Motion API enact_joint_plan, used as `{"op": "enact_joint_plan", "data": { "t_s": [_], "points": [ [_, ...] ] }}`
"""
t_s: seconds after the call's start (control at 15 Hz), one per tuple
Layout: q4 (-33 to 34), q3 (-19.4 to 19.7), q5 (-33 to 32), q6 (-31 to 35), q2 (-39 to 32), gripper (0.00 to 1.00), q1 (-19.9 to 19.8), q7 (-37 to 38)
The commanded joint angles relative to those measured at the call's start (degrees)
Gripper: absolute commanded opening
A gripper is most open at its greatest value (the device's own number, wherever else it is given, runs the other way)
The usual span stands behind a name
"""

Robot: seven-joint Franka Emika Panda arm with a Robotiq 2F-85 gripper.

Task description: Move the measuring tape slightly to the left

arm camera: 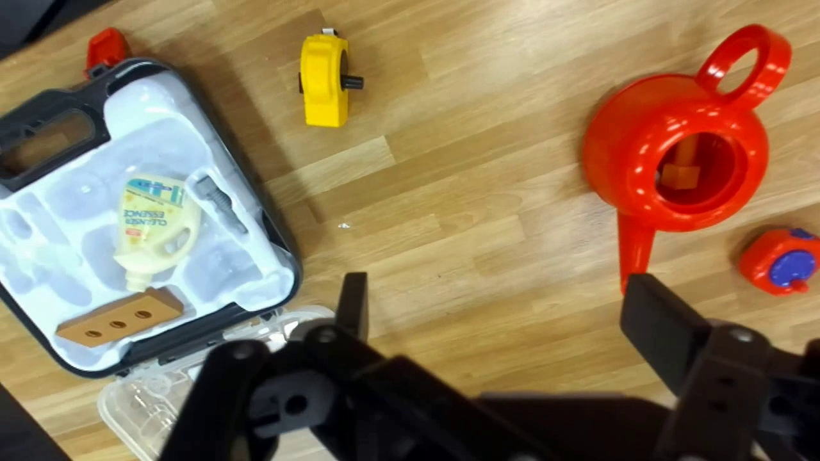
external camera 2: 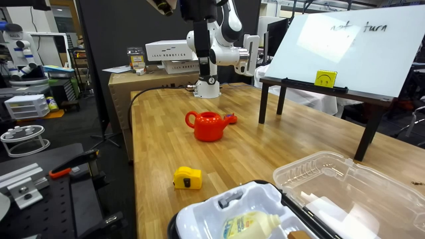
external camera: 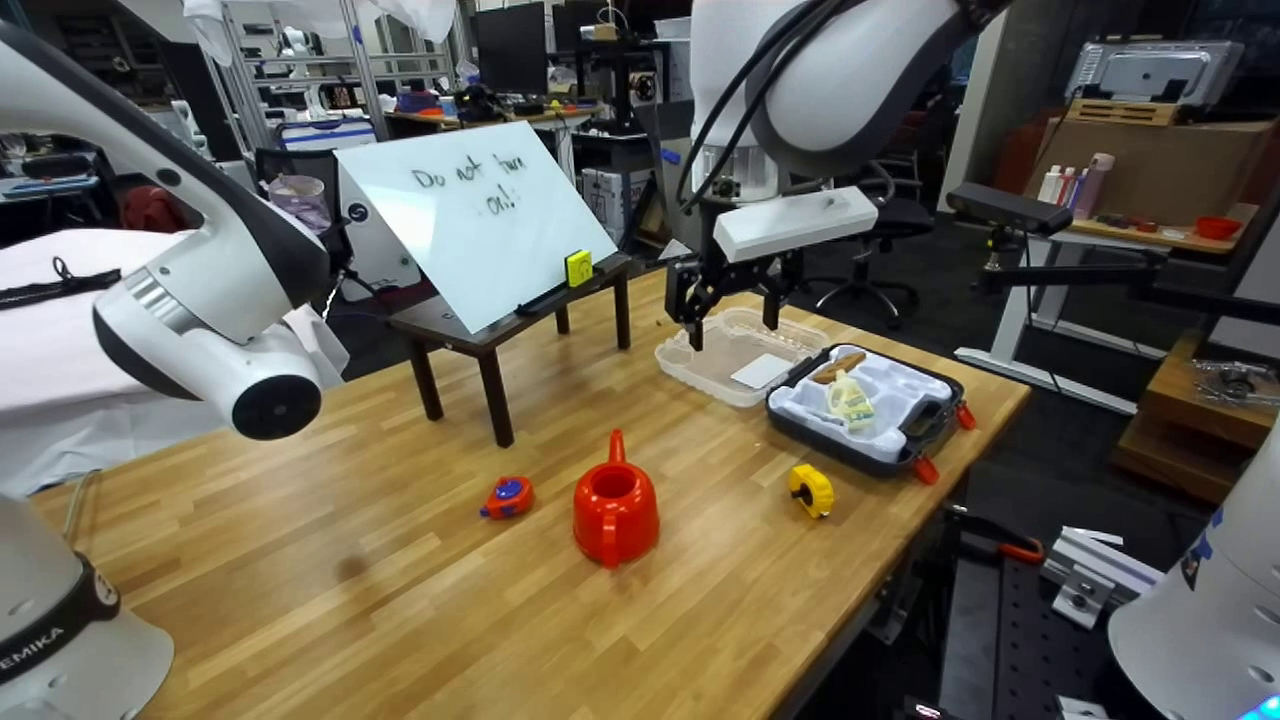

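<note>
— Where is the measuring tape (external camera: 812, 490) to be found?

— It is seen in both exterior views, stood on edge on the wooden table (external camera: 400, 560) between the black case (external camera: 835, 443) and the red pot (external camera 2: 208, 127), nearer to the case but set apart from it.

— And how is the gripper (arm camera: 496, 294) held?

— It is held in the air over the table, with its fingers (arm camera: 663, 326) spread wide; in the wrist view bare wood is shown between them, and the measuring tape is placed well apart from them.

— What is shown in the case?

— A pale bottle (arm camera: 157, 221), a brown block (arm camera: 120, 318) pierced with three holes and a grey bolt (arm camera: 221, 203) are laid in its white insert (arm camera: 163, 150). Its clear lid (external camera 2: 365, 189) is laid back on the table.

— Is anything noted around the pot?

— A small red-and-purple item (arm camera: 781, 262) is placed near it, and an orange-brown piece (arm camera: 680, 177) is seen inside it. Elsewhere on the table a whiteboard (external camera: 480, 230) is propped on a dark stand (external camera: 440, 322), with a yellow sponge (external camera 2: 325, 79) set at its lower edge.
</note>
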State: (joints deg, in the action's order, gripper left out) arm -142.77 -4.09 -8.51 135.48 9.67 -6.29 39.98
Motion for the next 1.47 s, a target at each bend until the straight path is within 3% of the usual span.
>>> {"op": "enact_joint_plan", "data": {
  "t_s": [0.0,0.87,1.0,1.4],
  "points": [
    [0.0,1.4,-0.5,-0.2,-0.4,1.00,0.4,1.0],
    [0.9,0.7,-0.9,-0.5,-1.6,1.00,2.6,1.7],
    [1.1,1.5,2.7,-0.3,-2.1,1.00,3.1,-0.5],
    [0.9,3.9,2.2,1.4,-4.5,1.00,1.7,0.5]
  ]
}}
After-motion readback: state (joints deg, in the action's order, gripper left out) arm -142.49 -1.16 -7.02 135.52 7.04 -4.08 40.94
